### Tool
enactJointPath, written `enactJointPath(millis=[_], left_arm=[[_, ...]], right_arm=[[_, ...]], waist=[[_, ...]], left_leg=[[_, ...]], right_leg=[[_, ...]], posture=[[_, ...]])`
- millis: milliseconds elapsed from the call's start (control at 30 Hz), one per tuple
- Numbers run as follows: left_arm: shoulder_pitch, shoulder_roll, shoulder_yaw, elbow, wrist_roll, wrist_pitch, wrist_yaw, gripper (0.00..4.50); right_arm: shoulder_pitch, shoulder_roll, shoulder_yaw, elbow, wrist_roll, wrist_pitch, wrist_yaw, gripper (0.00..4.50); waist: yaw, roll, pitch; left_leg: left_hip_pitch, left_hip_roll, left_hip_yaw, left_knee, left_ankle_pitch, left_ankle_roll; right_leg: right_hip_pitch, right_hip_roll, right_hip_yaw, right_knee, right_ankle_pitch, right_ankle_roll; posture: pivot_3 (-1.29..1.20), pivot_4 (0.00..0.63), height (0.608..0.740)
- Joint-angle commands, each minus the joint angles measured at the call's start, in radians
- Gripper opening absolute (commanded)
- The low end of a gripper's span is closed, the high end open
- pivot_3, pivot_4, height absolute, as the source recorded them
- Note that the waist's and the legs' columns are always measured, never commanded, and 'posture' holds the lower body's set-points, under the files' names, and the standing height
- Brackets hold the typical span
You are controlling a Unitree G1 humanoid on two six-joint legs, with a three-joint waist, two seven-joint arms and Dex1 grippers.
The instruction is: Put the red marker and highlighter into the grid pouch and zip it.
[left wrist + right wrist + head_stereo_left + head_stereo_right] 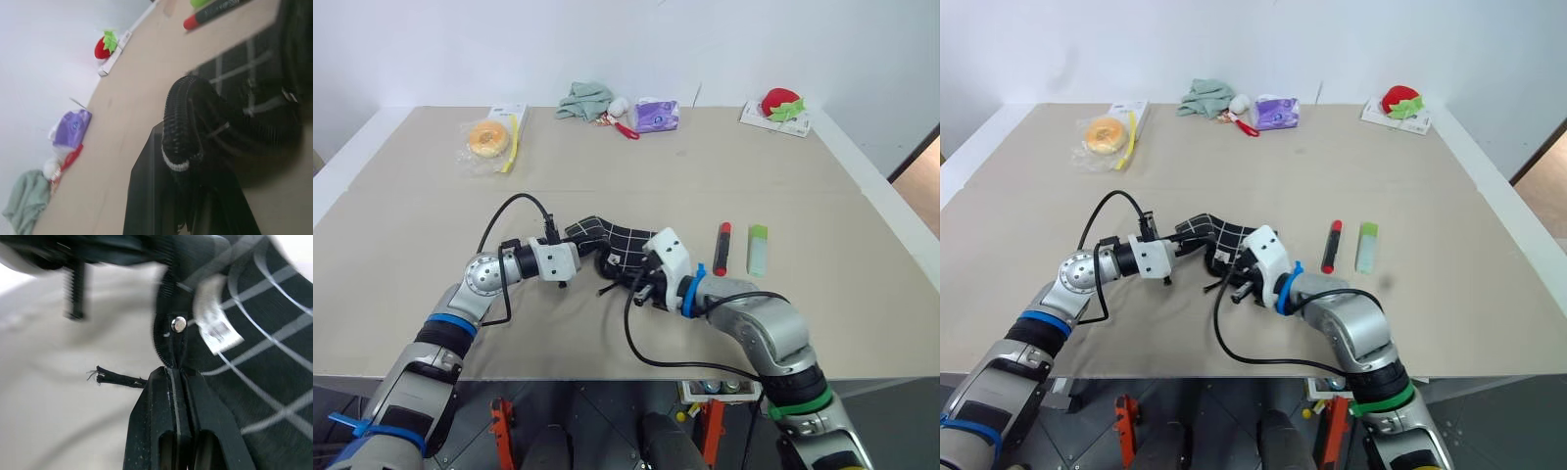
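Plain beige worktop [431, 235] against a white wall. The grid pouch [612, 245] sits bunched near the middle, soft black fabric with white lines. Left claw [590, 257] is clamped on its end, right claw [176, 379] is pinched shut on the zipper end. The red marker [722, 248] and highlighter [758, 250], both smooth plastic sticks, lie just right of it, not in yet. Best to pull the zip straight while the left holds the fabric taut.

Bright, even light; blurred wrist close-ups.
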Motion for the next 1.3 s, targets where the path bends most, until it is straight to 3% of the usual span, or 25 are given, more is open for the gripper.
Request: enactJointPath(millis=[33, 67, 100, 167, 367, 500, 667, 1167, 1300], left_arm=[[-0.003, 0.014, 0.025, -0.029, -0.012, -0.002, 0.001, 0.0], [-0.003, 0.017, 0.028, -0.028, -0.011, 0.001, 0.002, 0.0], [-0.001, 0.019, 0.03, -0.028, -0.01, 0.005, 0.004, 0.0], [0.002, 0.023, 0.034, -0.029, -0.007, 0.013, 0.008, 0.0], [0.02, 0.036, 0.03, -0.06, -0.013, 0.034, -0.012, 0.0], [0.025, 0.039, 0.031, -0.073, -0.015, 0.043, -0.02, 0.0], [0.016, 0.032, 0.028, -0.071, -0.011, 0.051, -0.029, 0.0], [0.013, 0.022, 0.029, -0.078, -0.013, 0.053, -0.033, 0.0], [0.014, 0.019, 0.029, -0.083, -0.013, 0.055, -0.031, 0.0]], right_arm=[[0.013, -0.038, -0.063, -0.068, 0.034, -0.05, 0.046, 0.06], [0.021, -0.051, -0.084, -0.09, 0.054, -0.051, 0.061, 0.06], [0.027, -0.058, -0.1, -0.107, 0.071, -0.054, 0.073, 0.73], [0.034, -0.059, -0.151, -0.138, 0.103, -0.071, 0.076, 1.5], [0.022, -0.06, -0.33, -0.167, 0.118, -0.077, -0.044, 4.45], [0.008, -0.041, -0.369, -0.104, 0.009, -0.021, -0.244, 4.45], [-0.002, 0.013, -0.379, -0.045, -0.049, 0.045, -0.384, 4.45], [0.038, 0.068, -0.257, 0.042, -0.157, 0.084, -0.449, 4.45], [0.038, 0.071, -0.27, 0.05, -0.159, 0.095, -0.443, 3.28]], waist=[[0.0, 0.0, 0.0], [0.0, 0.0, 0.0], [0.0, 0.0, 0.0], [-0.001, 0.0, 0.0], [0.0, -0.001, 0.0], [0.0, 0.0, 0.0], [0.0, 0.0, 0.0], [0.0, 0.0, 0.0], [0.0, 0.0, 0.0]], left_leg=[[0.0, 0.0, 0.0, 0.0, 0.0, 0.0], [0.0, 0.0, 0.0, 0.0, 0.0, 0.0], [0.0, 0.0, 0.0, 0.0, 0.0, 0.0], [0.0, 0.0, 0.0, 0.0, 0.0, 0.0], [0.0, 0.0, 0.0, 0.0, 0.0, 0.0], [0.0, 0.0, 0.0, 0.0, 0.0, 0.0], [0.0, 0.0, 0.0, 0.0, 0.0, 0.0], [-0.001, 0.0, 0.0, 0.0, 0.0, 0.0], [0.0, 0.0, 0.0, 0.0, 0.0, 0.0]], right_leg=[[0.0, 0.0, 0.0, 0.0, 0.0, 0.0], [0.0, 0.0, 0.0, 0.0, 0.0, 0.0], [0.0, 0.0, 0.0, 0.0, 0.0, 0.0], [0.0, 0.0, 0.0, 0.0, 0.0, 0.0], [0.0, 0.0, 0.0, 0.0, 0.0, 0.0], [0.0, 0.0, 0.0, 0.0, 0.0, 0.0], [0.0, 0.0, 0.0, 0.0, 0.0, 0.0], [-0.001, 0.0, 0.001, 0.0, 0.0, 0.0], [-0.001, 0.0, 0.0, 0.0, 0.0, -0.001]], posture=[[0.0, 0.15, 0.739], [0.0, 0.15, 0.739], [0.0, 0.15, 0.739], [0.0, 0.15, 0.739], [0.0, 0.15, 0.739], [0.0, 0.15, 0.739], [0.0, 0.15, 0.739], [0.0, 0.15, 0.739], [0.0, 0.15, 0.739]])
